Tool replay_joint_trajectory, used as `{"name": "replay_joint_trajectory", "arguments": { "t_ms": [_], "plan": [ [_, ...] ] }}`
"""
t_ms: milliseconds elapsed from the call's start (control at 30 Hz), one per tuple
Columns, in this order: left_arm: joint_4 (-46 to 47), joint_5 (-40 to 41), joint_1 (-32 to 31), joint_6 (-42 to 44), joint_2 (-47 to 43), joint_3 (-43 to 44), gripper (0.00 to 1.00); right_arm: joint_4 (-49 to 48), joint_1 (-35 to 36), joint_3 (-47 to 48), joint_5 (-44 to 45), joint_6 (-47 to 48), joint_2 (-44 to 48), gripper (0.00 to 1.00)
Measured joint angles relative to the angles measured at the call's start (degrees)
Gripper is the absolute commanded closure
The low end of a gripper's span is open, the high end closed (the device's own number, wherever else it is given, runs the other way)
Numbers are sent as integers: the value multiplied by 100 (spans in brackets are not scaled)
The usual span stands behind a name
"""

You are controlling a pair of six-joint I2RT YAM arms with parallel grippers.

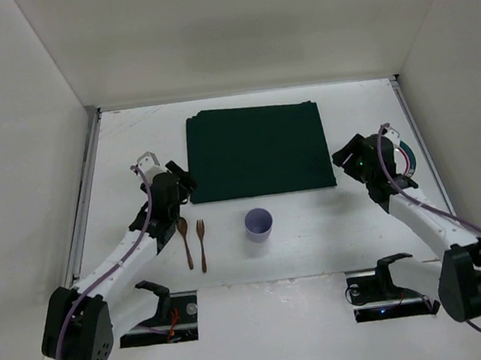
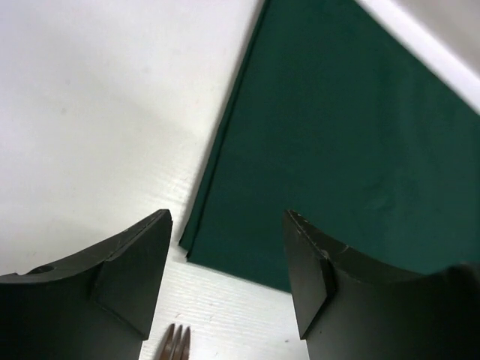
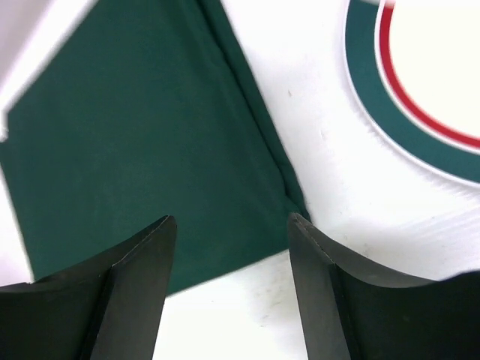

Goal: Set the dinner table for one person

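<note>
Both grippers are open, holding nothing: left gripper (image 2: 226,247) over the near left corner of the placemat (image 1: 259,150), right gripper (image 3: 232,251) over its near right corner, beside the plate (image 3: 375,75).

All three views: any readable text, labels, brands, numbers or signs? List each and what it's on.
None readable in any view.
The dinner table, placemat, cup, fork and spoon show no print.
The plate shows only green and red rim bands, no characters.
</note>
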State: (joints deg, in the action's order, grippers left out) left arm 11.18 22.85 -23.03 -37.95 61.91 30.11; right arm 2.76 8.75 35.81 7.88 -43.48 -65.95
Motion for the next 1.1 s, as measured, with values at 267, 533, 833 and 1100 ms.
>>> {"name": "replay_joint_trajectory", "arguments": {
  "t_ms": [267, 533, 833, 1100],
  "plan": [
    [667, 57, -651, 133, -555, -527, 47, 184, -791, -313, 710, -306, 861, 36],
    [1340, 52, -1185, 352, -553, -894, 47, 234, -2175, -673, 992, -938, 490, 39],
    [1547, 55, -1185, 363, -546, -905, 47, -238, -3093, -741, 632, -1207, -494, 49],
    [1613, 52, -1176, 363, -404, -905, 46, -710, -3193, -748, 142, -1231, -1056, 61]
  ]
}}
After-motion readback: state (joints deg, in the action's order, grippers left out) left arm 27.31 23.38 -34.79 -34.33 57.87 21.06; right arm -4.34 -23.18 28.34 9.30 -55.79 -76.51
